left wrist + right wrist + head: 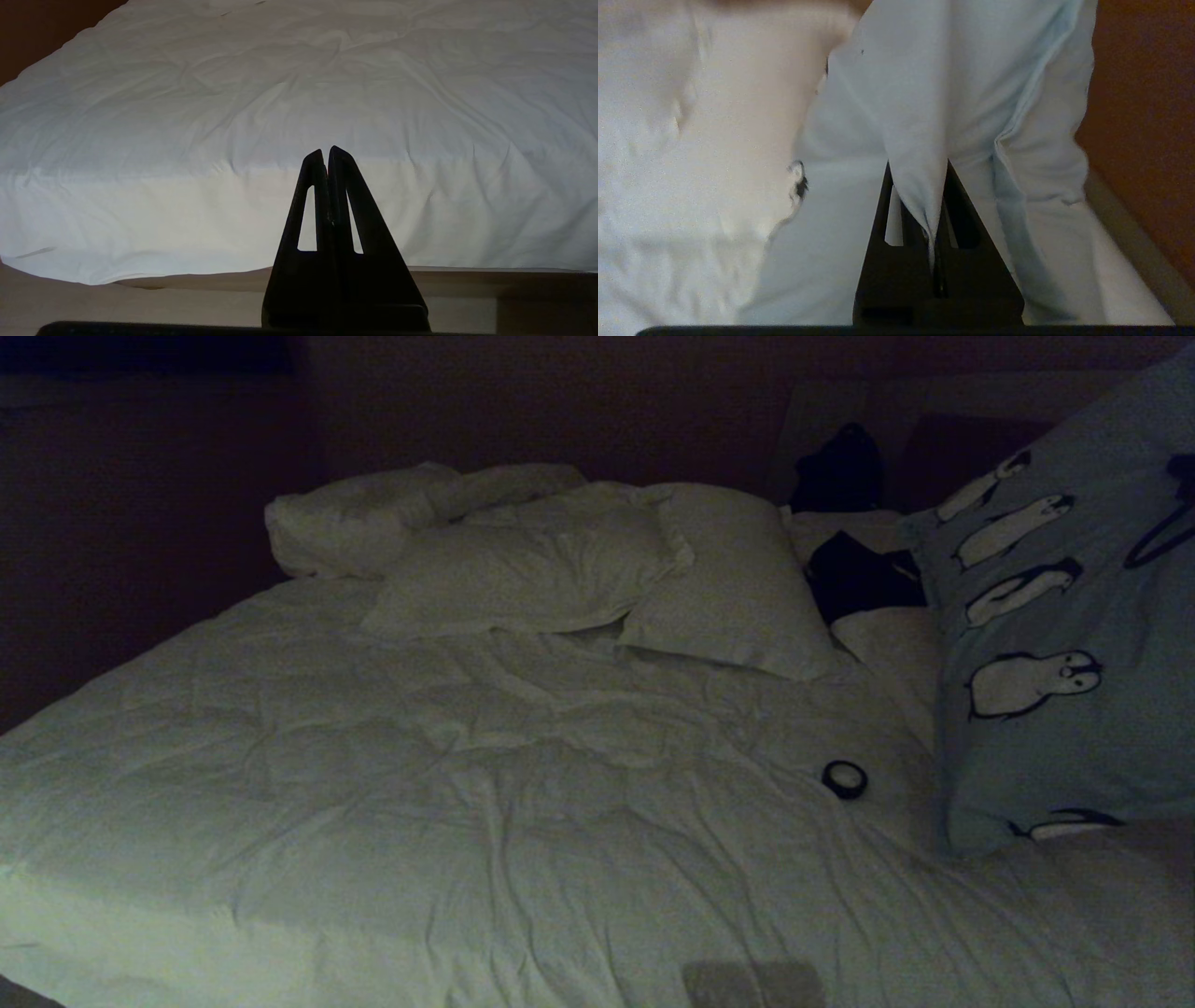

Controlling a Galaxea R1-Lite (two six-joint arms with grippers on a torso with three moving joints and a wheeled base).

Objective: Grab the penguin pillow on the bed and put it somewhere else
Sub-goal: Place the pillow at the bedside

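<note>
Pinching penguin pillow [924,116] edge, right hand [934,224]

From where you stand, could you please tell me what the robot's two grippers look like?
Both look alike. The left gripper has two matte black fingers, each a tall tapering triangle with a long slot cut through it, rising from a broad black base. The right gripper shows the same black slotted fingers. No cables or markings show.

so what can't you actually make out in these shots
- Head view: penguin pillow runs off the right edge, print cut off.
- Head view: dark items behind it, too dim to identify.
- Right wrist view: right gripper fingertips buried in pillow fabric.
- Small black ring on the bed: too small to identify.
</note>
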